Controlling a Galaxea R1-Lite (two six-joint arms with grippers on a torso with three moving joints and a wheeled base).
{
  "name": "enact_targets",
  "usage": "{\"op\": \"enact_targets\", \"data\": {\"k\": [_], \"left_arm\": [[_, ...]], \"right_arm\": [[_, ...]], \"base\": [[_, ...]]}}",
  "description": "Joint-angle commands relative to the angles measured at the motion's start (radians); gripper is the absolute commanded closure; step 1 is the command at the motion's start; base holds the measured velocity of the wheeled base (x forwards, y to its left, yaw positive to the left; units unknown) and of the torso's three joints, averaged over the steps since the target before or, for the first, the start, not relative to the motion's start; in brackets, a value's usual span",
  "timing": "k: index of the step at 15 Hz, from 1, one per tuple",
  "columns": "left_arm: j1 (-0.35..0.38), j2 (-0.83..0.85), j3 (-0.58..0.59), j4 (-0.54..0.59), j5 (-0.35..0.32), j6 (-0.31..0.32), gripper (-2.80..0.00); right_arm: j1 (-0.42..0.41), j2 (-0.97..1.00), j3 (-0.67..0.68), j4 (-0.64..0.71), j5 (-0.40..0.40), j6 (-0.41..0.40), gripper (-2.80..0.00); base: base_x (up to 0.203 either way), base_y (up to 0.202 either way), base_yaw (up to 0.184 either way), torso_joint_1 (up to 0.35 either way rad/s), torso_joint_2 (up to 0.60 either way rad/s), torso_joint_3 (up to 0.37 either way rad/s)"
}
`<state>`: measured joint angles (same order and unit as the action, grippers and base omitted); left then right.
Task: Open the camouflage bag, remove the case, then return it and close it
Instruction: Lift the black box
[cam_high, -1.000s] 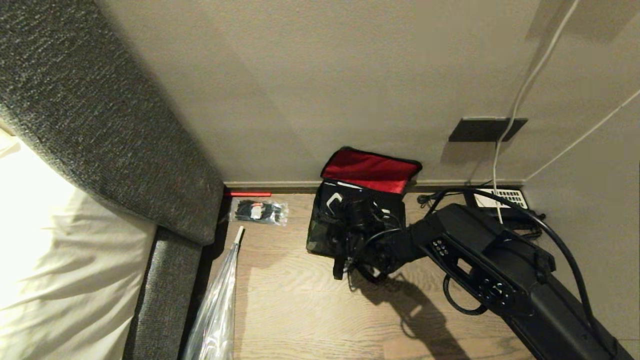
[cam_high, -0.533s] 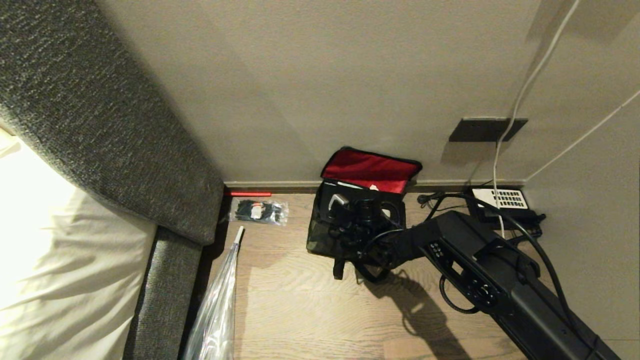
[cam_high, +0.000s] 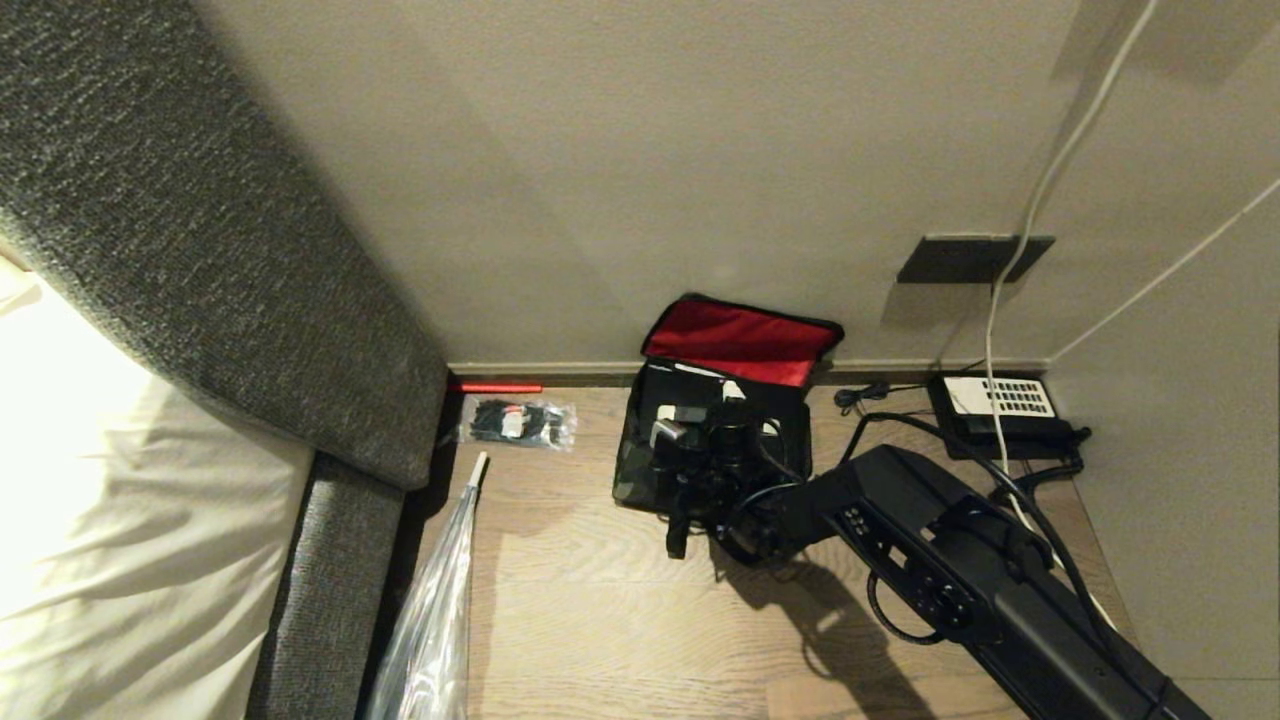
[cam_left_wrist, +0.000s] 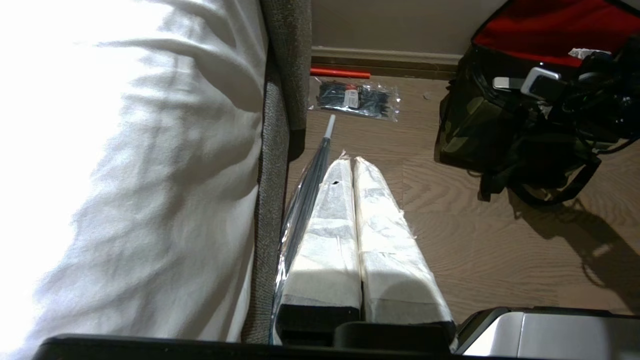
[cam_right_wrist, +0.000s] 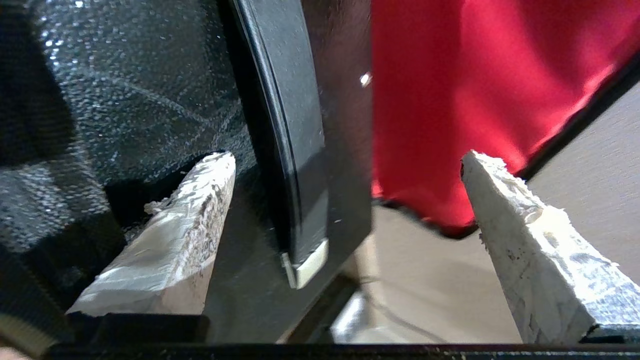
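Wood-grain floor in a beige wall corner, grey woven bed frame alongside.

Right arm stretched low across floor, wrist bent down over open bag (cam_high: 640, 470); right gripper (cam_right_wrist: 345, 200) with two white-wrapped fingers (cam_right_wrist: 190, 220) released, spread wide, astride edge of flat black case (cam_right_wrist: 295, 150) inside bag against wall. Red lid lining upright on wall; soft camouflage sides, black straps. Left gripper (cam_left_wrist: 352, 165) parked beside bed, its two padded fingers pressed together, grasping nothing. One clear packet (cam_high: 518, 422), one telephone (cam_high: 1000, 405), one folded umbrella (cam_high: 430, 620).
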<state>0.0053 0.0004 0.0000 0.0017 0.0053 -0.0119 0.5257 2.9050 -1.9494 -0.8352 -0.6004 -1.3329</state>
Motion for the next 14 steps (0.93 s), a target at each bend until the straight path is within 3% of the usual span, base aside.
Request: {"op": "enact_targets", "data": {"k": [1,3,7,12,14], "left_arm": [[0.001,-0.002,0.003,0.001,0.001,0.0,0.0],[0.001,-0.002,0.002,0.0,0.001,0.0,0.0],[0.001,-0.003,0.003,0.001,0.001,0.0,0.0],[0.001,-0.003,0.003,0.0,0.001,0.0,0.0],[0.001,-0.003,0.002,0.001,0.001,0.0,0.0]], "right_arm": [[-0.001,0.007,0.003,0.015,-0.004,-0.006,-2.8],[-0.002,0.017,-0.002,-0.004,0.0,-0.016,-2.8],[-0.029,0.028,-0.014,-0.058,0.0,-0.142,-2.8],[-0.064,0.002,-0.014,-0.06,-0.012,-0.13,-2.8],[-0.064,-0.006,-0.014,-0.051,-0.047,-0.082,-2.8]], "base": [[0.0,0.0,0.0,0.0,0.0,0.0],[0.0,0.0,0.0,0.0,0.0,0.0],[0.0,0.0,0.0,0.0,0.0,0.0],[0.0,0.0,0.0,0.0,0.0,0.0],[0.0,0.0,0.0,0.0,0.0,0.0]]}}
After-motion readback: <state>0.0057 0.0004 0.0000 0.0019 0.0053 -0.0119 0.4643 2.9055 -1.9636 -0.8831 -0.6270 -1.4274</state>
